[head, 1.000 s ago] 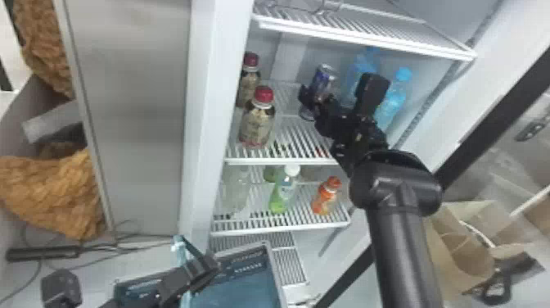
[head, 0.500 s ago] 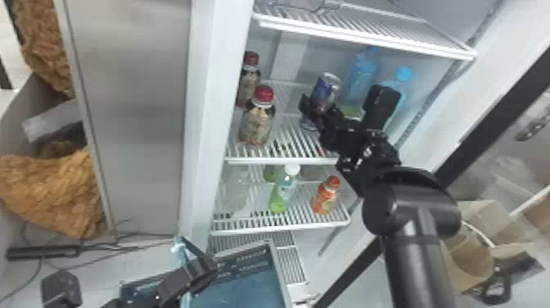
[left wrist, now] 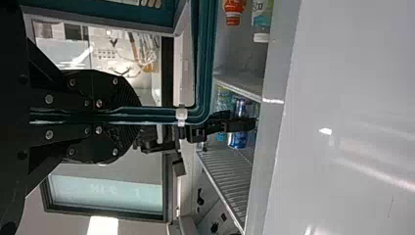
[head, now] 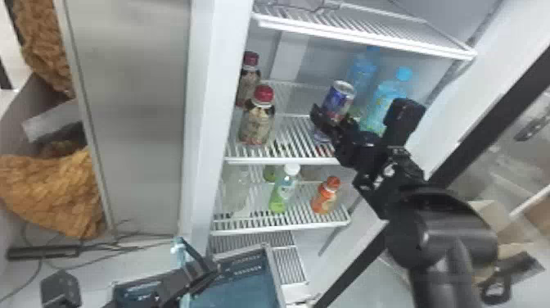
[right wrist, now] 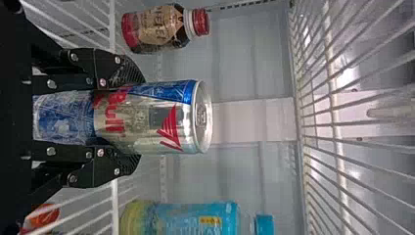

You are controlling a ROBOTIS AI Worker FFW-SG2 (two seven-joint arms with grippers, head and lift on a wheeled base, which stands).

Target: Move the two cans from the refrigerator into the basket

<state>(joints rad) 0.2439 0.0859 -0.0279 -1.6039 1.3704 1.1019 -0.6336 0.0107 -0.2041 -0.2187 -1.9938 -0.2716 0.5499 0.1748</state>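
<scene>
Can (right wrist: 147, 120) with red lettering, between the right jaws

Can (head: 339, 99) between bottles (head: 257, 125) in the refrigerator (head: 219, 94); basket (head: 275, 272) in front, lower down.

From my head I look forward and down at white wire shelves (head: 282, 160); both wrists share the blue-and-silver metal can (head: 338, 100), left farther off, right close.

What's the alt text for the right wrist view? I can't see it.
The right claw grips a blue-and-silver can between its two fingers inside the refrigerator, with a red-capped bottle on one side and a blue-capped bottle on the other.
</scene>
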